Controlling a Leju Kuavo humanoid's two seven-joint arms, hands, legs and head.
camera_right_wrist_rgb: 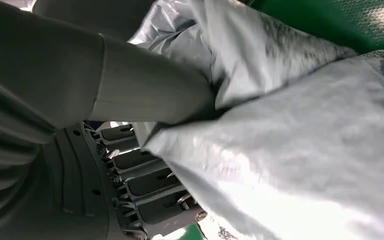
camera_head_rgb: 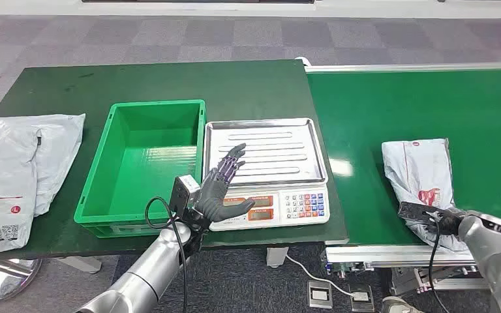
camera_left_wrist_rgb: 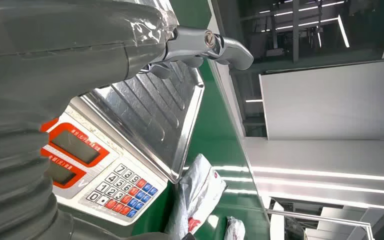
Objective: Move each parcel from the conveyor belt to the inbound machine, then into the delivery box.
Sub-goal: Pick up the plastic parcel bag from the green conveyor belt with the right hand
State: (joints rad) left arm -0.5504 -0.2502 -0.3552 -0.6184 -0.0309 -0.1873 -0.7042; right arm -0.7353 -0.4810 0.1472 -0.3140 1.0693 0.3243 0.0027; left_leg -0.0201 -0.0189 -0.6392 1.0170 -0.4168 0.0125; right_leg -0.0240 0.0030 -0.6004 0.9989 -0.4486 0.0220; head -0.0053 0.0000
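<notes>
A grey plastic parcel (camera_head_rgb: 419,171) with red print lies on the green conveyor belt (camera_head_rgb: 391,104) at the right. My right hand (camera_head_rgb: 443,220) grips its near end; in the right wrist view the thumb (camera_right_wrist_rgb: 130,85) presses into the parcel (camera_right_wrist_rgb: 305,150) with the fingers under it. The inbound machine, a scale with a steel tray (camera_head_rgb: 267,151), stands at the table's right end. My left hand (camera_head_rgb: 223,186) hovers open over the scale's front, fingers spread. The scale's tray (camera_left_wrist_rgb: 150,107) and the parcel (camera_left_wrist_rgb: 200,190) show past my left hand (camera_left_wrist_rgb: 55,65). The green delivery box (camera_head_rgb: 94,189) is empty.
Two grey parcels (camera_head_rgb: 19,169) lie overlapping at the table's left end. The delivery box stands directly left of the scale. A narrow white rail (camera_head_rgb: 391,253) edges the conveyor's near side. Cables and a floor socket (camera_head_rgb: 319,293) lie below.
</notes>
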